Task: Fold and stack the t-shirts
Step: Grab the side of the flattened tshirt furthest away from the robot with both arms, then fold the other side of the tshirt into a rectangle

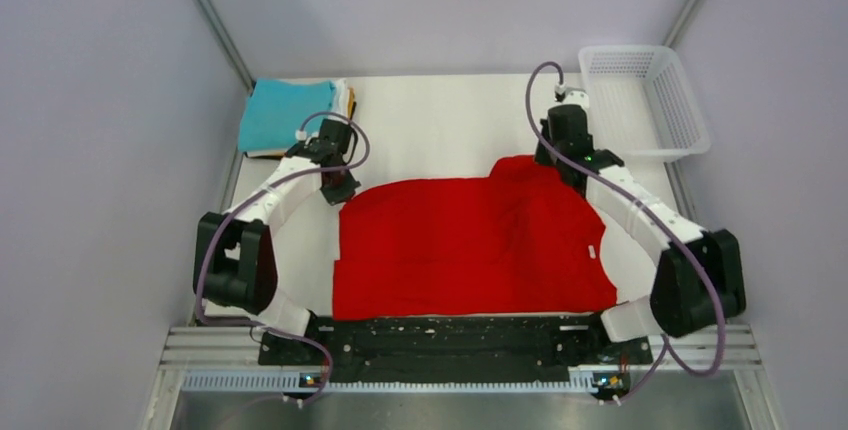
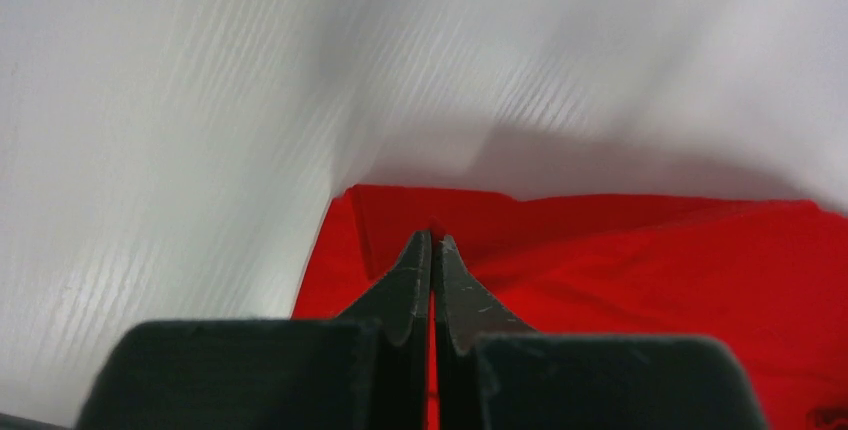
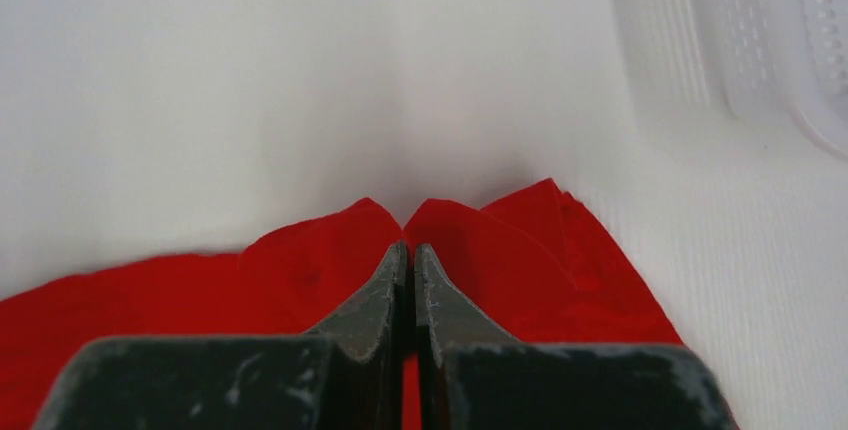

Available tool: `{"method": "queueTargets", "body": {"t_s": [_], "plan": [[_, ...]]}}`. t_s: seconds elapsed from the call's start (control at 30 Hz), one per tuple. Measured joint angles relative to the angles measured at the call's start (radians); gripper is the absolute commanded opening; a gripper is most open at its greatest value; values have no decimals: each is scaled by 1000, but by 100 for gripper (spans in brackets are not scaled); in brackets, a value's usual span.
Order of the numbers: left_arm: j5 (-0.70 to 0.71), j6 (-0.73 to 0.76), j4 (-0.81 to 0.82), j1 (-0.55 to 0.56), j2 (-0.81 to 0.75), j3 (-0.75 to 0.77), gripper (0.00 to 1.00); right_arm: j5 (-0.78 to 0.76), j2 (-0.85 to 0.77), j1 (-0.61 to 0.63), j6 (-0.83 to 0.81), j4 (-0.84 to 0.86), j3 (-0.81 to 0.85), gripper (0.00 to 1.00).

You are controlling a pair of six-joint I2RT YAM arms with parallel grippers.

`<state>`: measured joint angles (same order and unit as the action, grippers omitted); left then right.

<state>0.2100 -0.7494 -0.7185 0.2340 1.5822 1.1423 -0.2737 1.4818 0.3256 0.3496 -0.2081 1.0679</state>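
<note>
Plain bright red short-sleeved t-shirt (image 1: 470,245) has its far edge held up off the white tabletop (image 1: 440,120), long axis running left to right; left fingers (image 2: 415,270) pinched together on its far-left corner, right fingers (image 3: 385,285) clamped on its far-right corner, cloth trailing back towards both bases

Whole table (image 1: 440,120) seen from above and behind. Wrist views set close, aimed forward-down; red t-shirt (image 1: 470,245) shared by all.
</note>
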Motion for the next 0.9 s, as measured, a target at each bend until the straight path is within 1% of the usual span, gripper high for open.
{"method": "queueTargets", "body": {"t_s": [0.13, 0.37, 0.6, 0.83, 0.9], "plan": [[0, -13, 9, 22, -90, -81, 0, -10, -201, 23, 10, -94, -85, 0], [5, -49, 11, 37, -270, -209, 0, -13, -488, 51, 28, -293, -134, 0], [12, -71, 11, 47, -410, -305, 0, 10, -632, 59, 47, -505, -146, 0], [24, -86, 5, 50, -462, -372, 0, 51, -709, 63, 87, -649, -175, 0], [23, -86, 9, 50, -465, -385, 0, 69, -724, 65, 103, -668, -198, 2]]}}
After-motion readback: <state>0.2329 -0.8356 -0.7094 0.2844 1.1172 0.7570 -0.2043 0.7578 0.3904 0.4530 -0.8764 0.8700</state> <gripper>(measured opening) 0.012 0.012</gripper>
